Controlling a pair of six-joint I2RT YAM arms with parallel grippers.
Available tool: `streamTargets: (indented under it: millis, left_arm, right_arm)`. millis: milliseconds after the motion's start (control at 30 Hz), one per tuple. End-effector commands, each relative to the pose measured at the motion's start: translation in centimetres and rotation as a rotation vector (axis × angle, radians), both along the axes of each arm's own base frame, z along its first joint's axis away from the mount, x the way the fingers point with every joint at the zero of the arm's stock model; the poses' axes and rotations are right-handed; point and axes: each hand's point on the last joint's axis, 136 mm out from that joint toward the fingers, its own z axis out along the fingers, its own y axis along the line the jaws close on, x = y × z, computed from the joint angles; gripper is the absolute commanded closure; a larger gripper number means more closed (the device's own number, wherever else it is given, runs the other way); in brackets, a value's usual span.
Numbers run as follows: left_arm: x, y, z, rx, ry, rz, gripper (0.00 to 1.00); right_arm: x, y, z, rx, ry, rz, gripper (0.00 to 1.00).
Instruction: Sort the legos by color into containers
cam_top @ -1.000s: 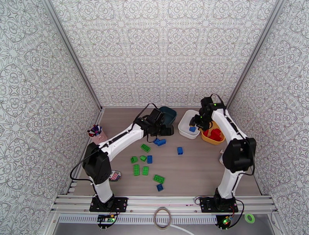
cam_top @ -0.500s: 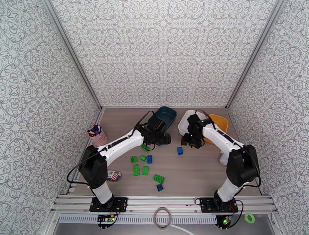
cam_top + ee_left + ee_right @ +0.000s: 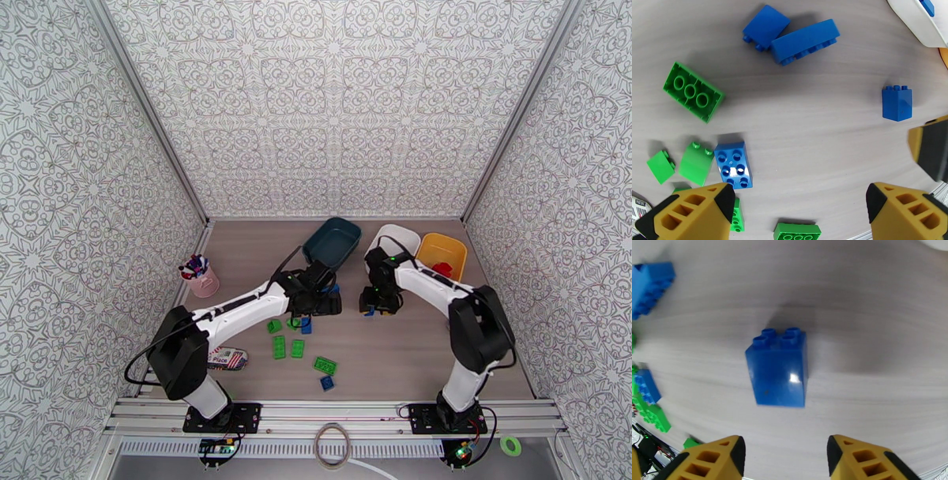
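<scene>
Legos lie loose on the table (image 3: pixel 411 347) under both my grippers, and I hold none of them. My left gripper (image 3: pixel 798 196) hangs over the scatter with its jaws spread wide and nothing between them. Just ahead of its left finger (image 3: pixel 691 215) sits a blue 2-by-3 brick (image 3: pixel 733 164), studs up, with a green slope (image 3: pixel 695 163) just beside it and a small green piece (image 3: pixel 660 166) next to that. Farther out a green oblong (image 3: pixel 693 91) lies hollow side up. Beyond it 2 blue bricks (image 3: pixel 804 40) touch each other.

My right gripper (image 3: pixel 785 445) is also parted and empty. It points down at 1 blue cube (image 3: pixel 779 370), which sits on the wood just ahead of the fingertips, apart from them, its studs turned away from me.

From above, my 2 grippers hang near each other at mid-table, the right one just in front of the white bin (image 3: pixel 401 234). That bin holds 1 blue piece (image 3: pixel 927 7). The teal bin (image 3: pixel 332 241) sits to its left and the yellow bin (image 3: pixel 441 246) to its right, with red bricks (image 3: pixel 442 269) inside. Nearer my bases, 3 green bricks (image 3: pixel 297 348) and 1 blue one (image 3: pixel 326 383) lie apart from the rest. A pink cup (image 3: pixel 203 278) stands at the left edge, and a pouch (image 3: pixel 227 359) lies by my left arm.
</scene>
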Motion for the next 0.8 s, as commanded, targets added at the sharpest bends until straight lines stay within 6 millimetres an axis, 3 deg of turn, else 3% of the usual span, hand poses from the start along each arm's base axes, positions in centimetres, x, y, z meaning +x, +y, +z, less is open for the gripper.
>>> streamTargets:
  millis: [0, 267, 467, 633, 767]
  left_arm:
    - [0.2, -0.1, 0.8, -0.028, -0.035, 0.033, 0.07]
    - [0.2, 0.1, 0.6, -0.023, -0.035, 0.039, 0.07]
    - [0.5, 0.2, 0.6, -0.028, -0.031, 0.042, 0.07]
    - [0.8, -0.1, 0.5, -0.035, -0.027, 0.029, 0.07]
    - [1.3, -1.2, 0.7, -0.053, -0.03, -0.015, 0.08]
  right_arm:
    - [1.2, 0.1, 0.0, -0.045, -0.02, 0.007, 0.41]
    - [2.3, 0.2, -1.2, -0.095, 0.007, 0.019, 0.42]
    - [2.5, 0.3, -1.7, -0.101, 0.014, 0.014, 0.52]
    - [2.9, 0.5, -0.6, -0.086, -0.012, 0.004, 0.64]
    - [3.7, 0.7, 1.5, -0.065, -0.059, -0.012, 0.7]
